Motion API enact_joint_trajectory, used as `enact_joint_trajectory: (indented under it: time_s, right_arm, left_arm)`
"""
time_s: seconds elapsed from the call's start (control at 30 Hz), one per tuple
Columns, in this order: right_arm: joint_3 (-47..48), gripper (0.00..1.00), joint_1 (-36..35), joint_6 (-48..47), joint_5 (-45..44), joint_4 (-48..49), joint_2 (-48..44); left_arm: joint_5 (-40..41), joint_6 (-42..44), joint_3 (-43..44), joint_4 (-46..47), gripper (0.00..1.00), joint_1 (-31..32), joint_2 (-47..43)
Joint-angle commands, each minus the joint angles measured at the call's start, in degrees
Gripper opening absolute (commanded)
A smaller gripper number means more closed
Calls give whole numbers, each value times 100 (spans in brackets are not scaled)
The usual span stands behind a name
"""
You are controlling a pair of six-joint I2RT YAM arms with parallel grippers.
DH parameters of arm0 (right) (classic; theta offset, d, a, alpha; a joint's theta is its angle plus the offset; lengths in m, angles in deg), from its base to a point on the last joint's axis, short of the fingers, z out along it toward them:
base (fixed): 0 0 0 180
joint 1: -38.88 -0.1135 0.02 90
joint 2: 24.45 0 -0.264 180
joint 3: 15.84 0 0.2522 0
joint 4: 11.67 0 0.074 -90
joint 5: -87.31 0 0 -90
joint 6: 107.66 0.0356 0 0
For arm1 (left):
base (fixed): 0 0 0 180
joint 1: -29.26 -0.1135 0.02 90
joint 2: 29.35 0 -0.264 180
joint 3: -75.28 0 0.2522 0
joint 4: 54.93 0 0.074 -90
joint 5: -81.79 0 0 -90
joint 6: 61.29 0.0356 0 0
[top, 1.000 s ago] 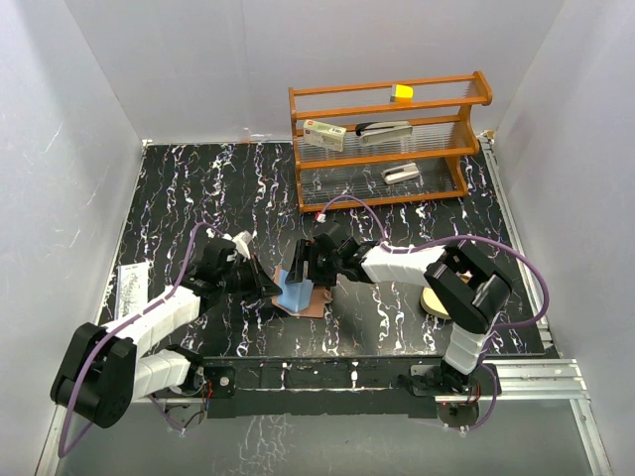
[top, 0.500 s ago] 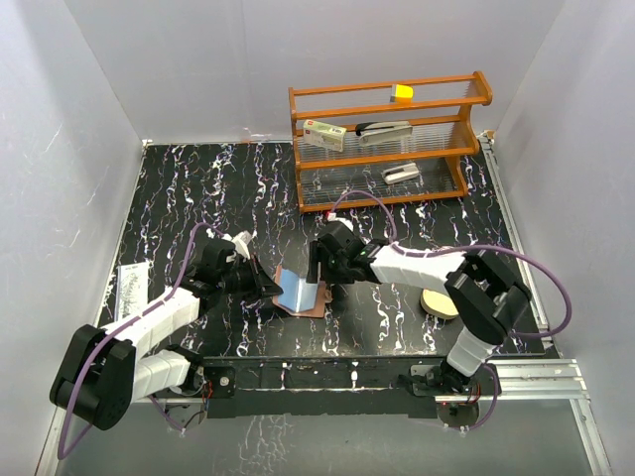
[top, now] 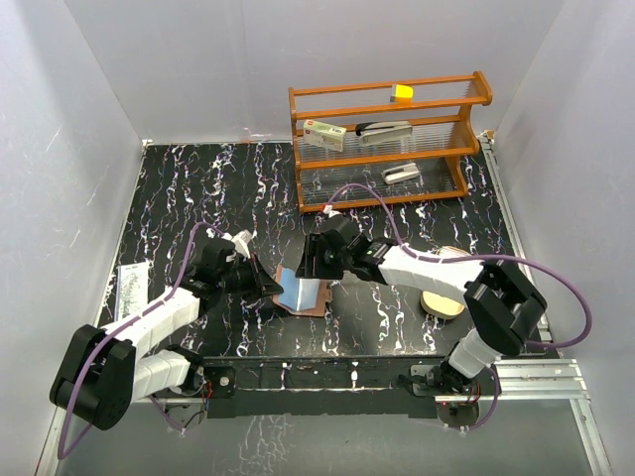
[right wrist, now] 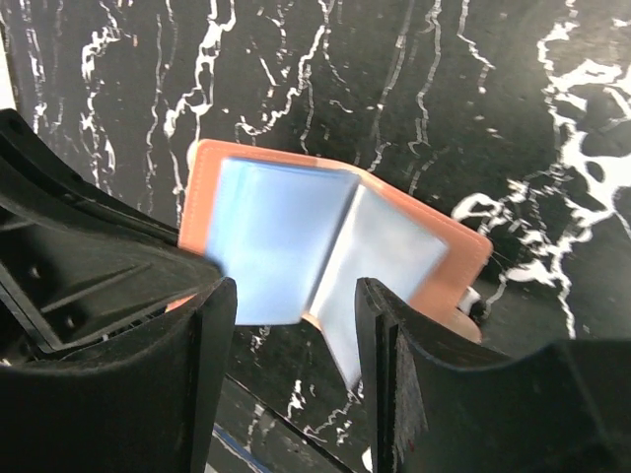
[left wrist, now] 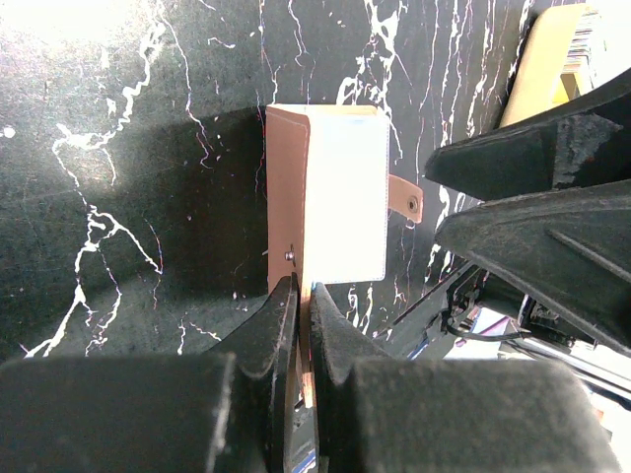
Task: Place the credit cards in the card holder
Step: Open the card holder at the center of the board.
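The reddish-brown card holder (top: pixel 316 297) lies open near the table's front centre. My left gripper (top: pixel 262 283) is shut on its left edge; in the left wrist view the fingertips (left wrist: pixel 286 301) pinch the leather flap (left wrist: pixel 284 187). A light blue credit card (top: pixel 296 293) sits against the holder's left panel, blurred in the right wrist view (right wrist: pixel 268 236) above the orange-brown cover (right wrist: pixel 455 258). My right gripper (top: pixel 316 264) hovers just behind the holder, open (right wrist: pixel 296 330), and neither finger touches the card's lower edge. No other cards are visible.
A wooden rack (top: pixel 387 149) with small items stands at the back right. A tan oval tray (top: pixel 442 302) lies under my right arm. A white printed packet (top: pixel 132 286) rests by the left wall.
My right gripper drew back from over the blue card toward the rear and its jaws narrowed. The card stays at the holder. The left gripper keeps its grip, unmoved.
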Motion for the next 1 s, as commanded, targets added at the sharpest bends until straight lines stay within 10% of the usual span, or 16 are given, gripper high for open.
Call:
enact_joint_trajectory:
  time_s: [0.0,0.97]
  right_arm:
    - [371,49,-50,265,321,680,346]
    - [461,64,-68,700,748,1391,1386]
  left_arm:
    - [-133,34,39,21,0,25,-70]
    - [-3,193,-76,5,0,24,41]
